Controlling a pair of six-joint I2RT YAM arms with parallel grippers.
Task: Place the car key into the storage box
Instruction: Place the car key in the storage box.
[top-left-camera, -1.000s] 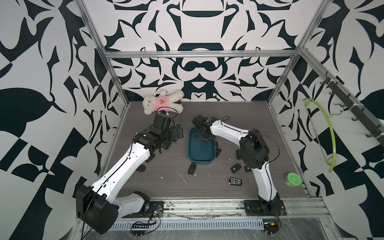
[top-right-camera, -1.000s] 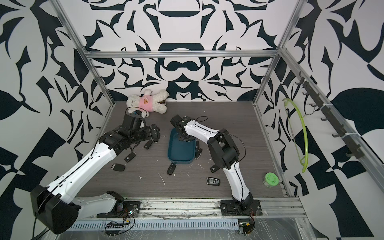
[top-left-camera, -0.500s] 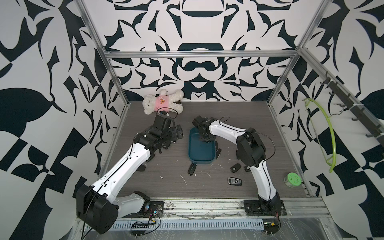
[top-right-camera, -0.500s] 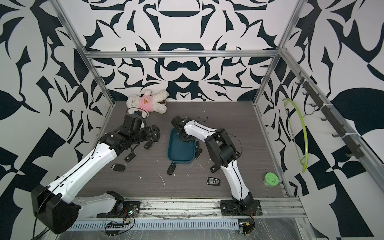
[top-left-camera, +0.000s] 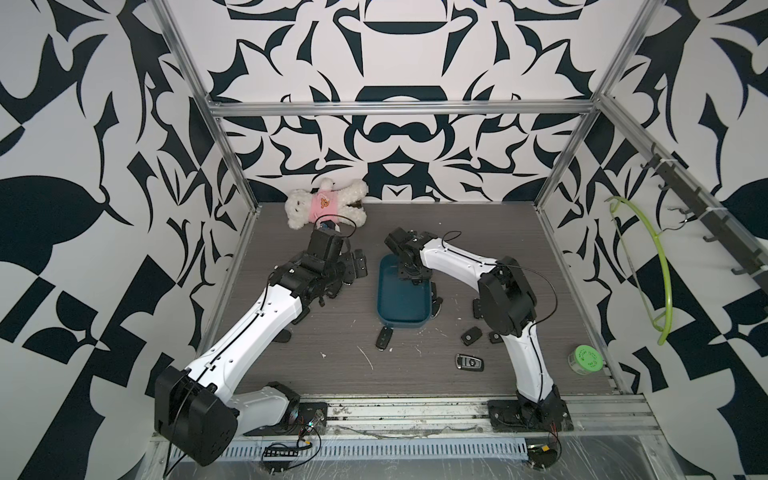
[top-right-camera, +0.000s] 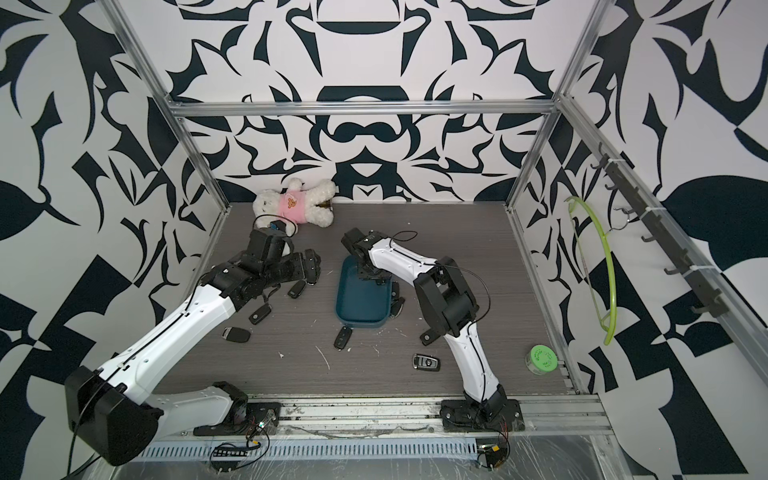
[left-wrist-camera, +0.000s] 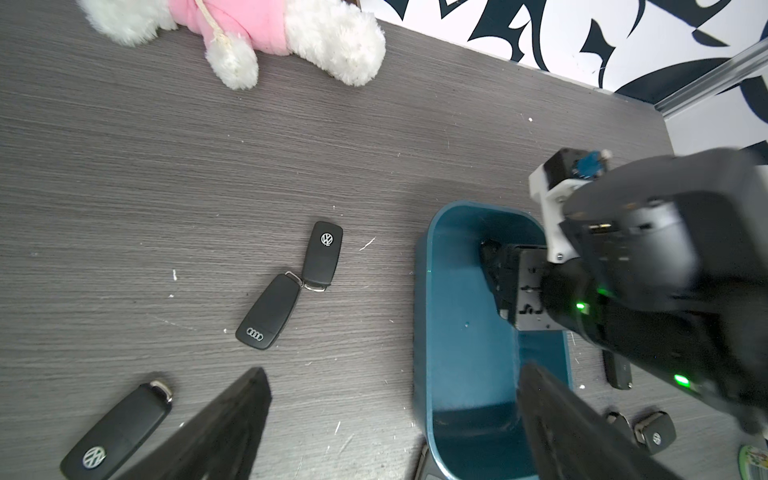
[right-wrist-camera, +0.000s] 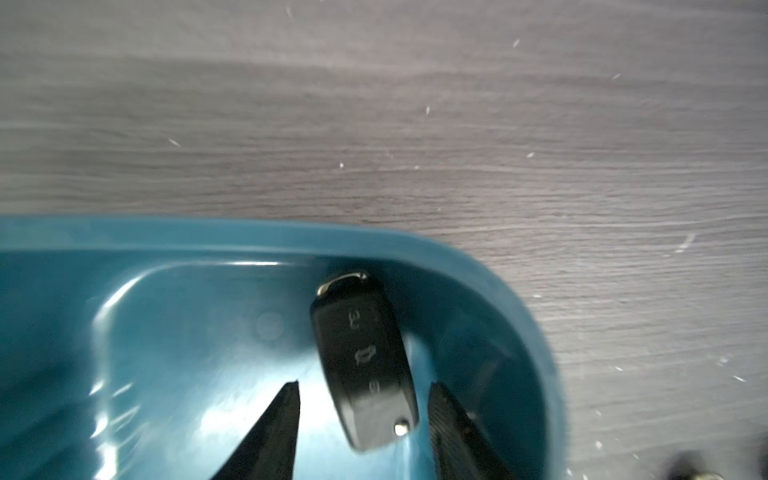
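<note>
The car key (right-wrist-camera: 365, 361) lies inside the storage box (right-wrist-camera: 166, 249), close to one rounded corner, and its long axis runs from that end wall back toward the right gripper (right-wrist-camera: 363, 383). The end with the silver trim points at the wall, and the end with a small round silver button points at the wrist. It is a black fob with three pale button symbols in a row down its face, slightly blurred, and whether it rests flat on the floor of the box cannot be told. The gripper's two dark fingers (right-wrist-camera: 282, 415) stand apart on either side of the key with a gap at each side, so nothing is clamped. In both top views the box (top-left-camera: 401, 305) is a dark teal tub at the centre of the frame, long axis running up and down the frame, and the right gripper (top-left-camera: 409, 274) reaches down into its upper end and hides the key. The left gripper (left-wrist-camera: 392, 368) hangs just left of the box with its fingers spread wide above the grey table (top-left-camera: 478, 232). Below it lie two black keys (left-wrist-camera: 322, 253) end to end and a third (left-wrist-camera: 116, 432) nearer the wrist. A white plush bear (top-left-camera: 324, 203) in a pink shirt lies at the upper left of the tabletop, and a green tin (top-left-camera: 585, 359) sits at the lower right
</note>
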